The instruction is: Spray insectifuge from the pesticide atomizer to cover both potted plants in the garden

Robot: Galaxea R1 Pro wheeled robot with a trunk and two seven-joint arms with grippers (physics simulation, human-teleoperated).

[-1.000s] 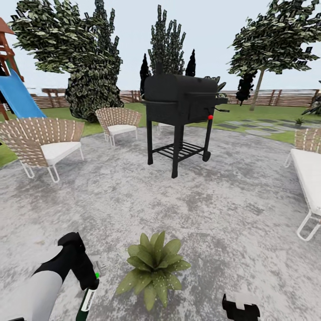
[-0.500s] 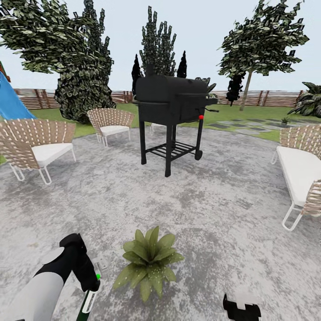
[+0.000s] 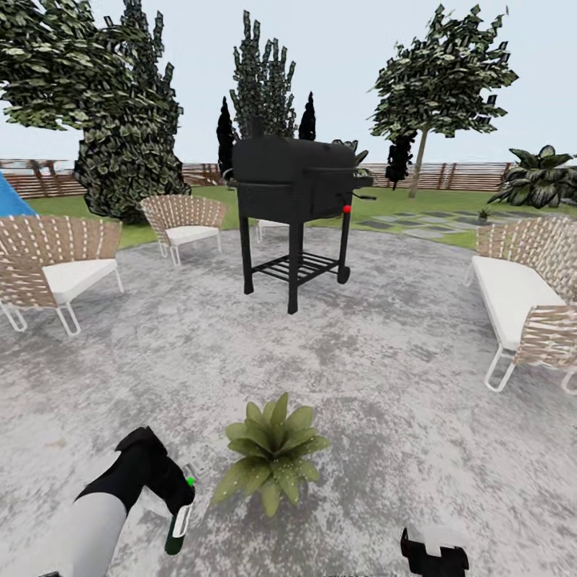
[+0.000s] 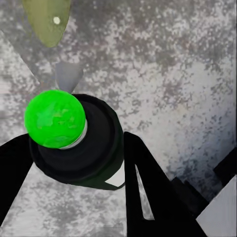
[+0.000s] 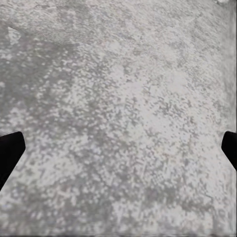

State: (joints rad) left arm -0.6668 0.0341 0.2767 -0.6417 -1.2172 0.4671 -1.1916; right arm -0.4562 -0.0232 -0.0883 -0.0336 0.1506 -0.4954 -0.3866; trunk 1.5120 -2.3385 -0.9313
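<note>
My left fingers [image 3: 172,501] are clamped on the pesticide atomizer [image 3: 178,529], which hangs below them over the near part of the patio [image 3: 385,377], dark green body down; in the left wrist view the bottle [image 4: 79,148] sits between my two dark fingers [image 4: 148,182] with its bright green cap [image 4: 55,118] facing the camera. My right fingers [image 5: 118,148] are spread wide and hold nothing, with bare paving between their tips. The pickup is done; the step in hand is spraying. One potted plant [image 3: 272,461] sits on the paving just beside the bottle, toward the patio's middle, apart from it; a speckled leaf tip [image 4: 47,19] shows in the left wrist view. In my judgement the next move calls for turning the nozzle toward this rosette and sweeping it across all the leaves. Beyond stand the black grill [image 3: 296,188] at mid-patio, wicker chairs [image 3: 56,264] at the left edge and a bench [image 3: 521,300] at the right edge. A small plant [image 3: 483,214] by the stepping stones on the far lawn may be the second; too small to tell.
</note>
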